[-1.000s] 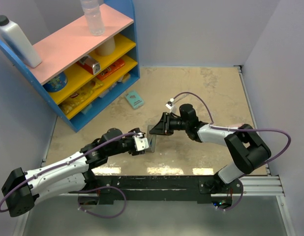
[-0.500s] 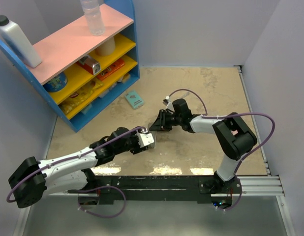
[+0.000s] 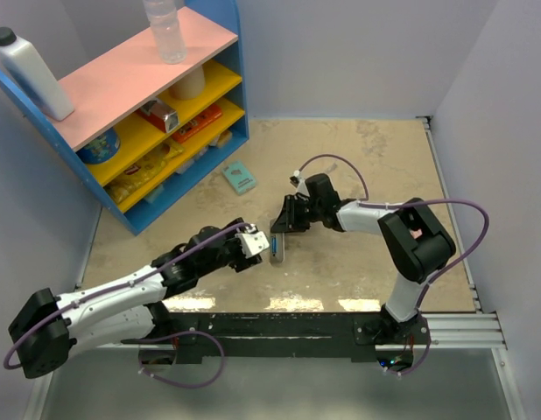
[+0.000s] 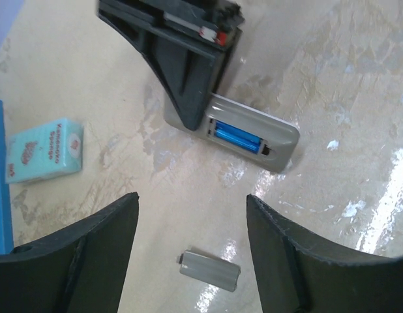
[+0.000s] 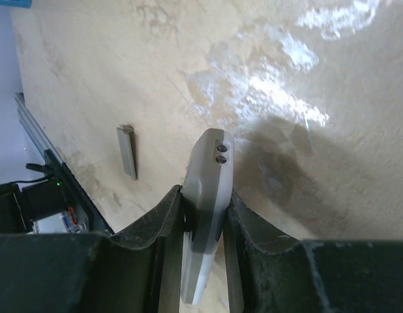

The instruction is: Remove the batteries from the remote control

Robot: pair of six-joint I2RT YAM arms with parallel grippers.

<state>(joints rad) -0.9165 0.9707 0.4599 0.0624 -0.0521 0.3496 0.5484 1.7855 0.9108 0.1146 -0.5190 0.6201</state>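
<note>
Right fingers (image 5: 157, 225) pinch the remote (image 4: 280, 140) by one end, low at mid-worktop (image 4: 345, 59), with the open bay turned toward the other arm. That reads as a steadying hold, keeping the blue batteries (image 4: 237, 135) exposed and the body from sliding. Whether the remote rests on the worktop, I can't tell. The cover (image 4: 209, 268) lies apart on the near side, out of the way. Left fingers (image 4: 100, 251) are spread wide and empty, framing the bay from just short of it, lined up for a pluck.
</note>
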